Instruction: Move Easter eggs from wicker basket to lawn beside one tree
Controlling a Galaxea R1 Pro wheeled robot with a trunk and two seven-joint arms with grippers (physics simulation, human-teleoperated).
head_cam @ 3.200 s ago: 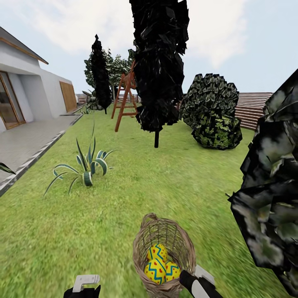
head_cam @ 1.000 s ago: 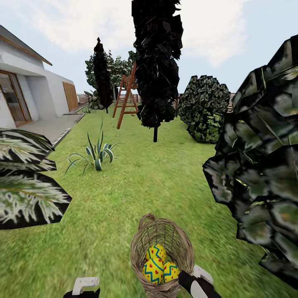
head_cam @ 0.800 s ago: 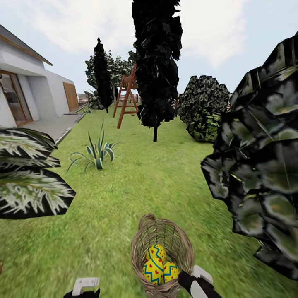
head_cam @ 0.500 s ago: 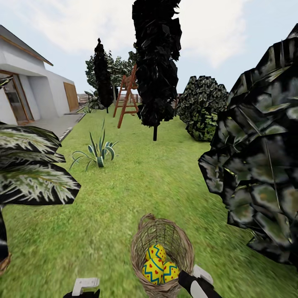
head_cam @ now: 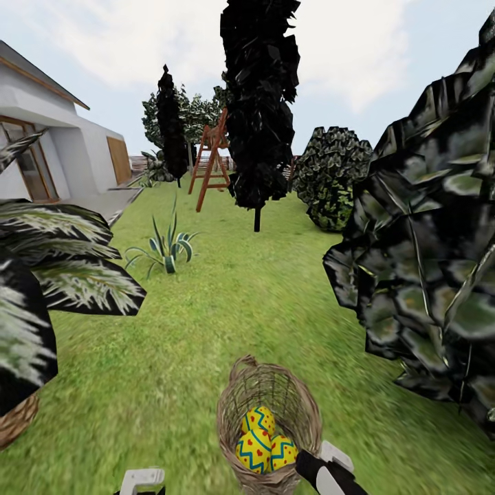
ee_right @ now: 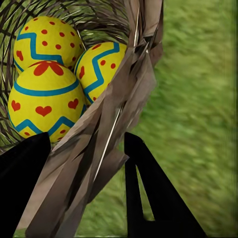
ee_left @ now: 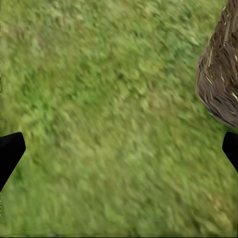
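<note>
The wicker basket (head_cam: 269,412) hangs low in the head view, just above the lawn (head_cam: 227,309). Three yellow Easter eggs (head_cam: 265,440) lie inside it. In the right wrist view the eggs (ee_right: 44,99) sit packed together behind the woven rim (ee_right: 114,124). My right gripper (ee_right: 84,173) is shut on that rim, one dark finger on each side; it also shows at the basket's right (head_cam: 323,467). My left gripper (ee_left: 119,153) is open over bare grass, with the basket's side (ee_left: 220,74) beside it. A tree crown (head_cam: 426,240) of dark blocky leaves looms close on the right.
A black-leaved tree (head_cam: 260,103) with a thin dark trunk stands ahead. Palm fronds (head_cam: 62,268) and a patterned trunk (head_cam: 17,419) crowd the left. A spiky plant (head_cam: 165,249), a wooden playset (head_cam: 210,161), a round bush (head_cam: 337,180) and the white house (head_cam: 48,151) lie farther off.
The whole view has shifted as the robot moves: palm fronds have come in at the left and the leafy crown at the right has grown. The basket stays in my right gripper.
</note>
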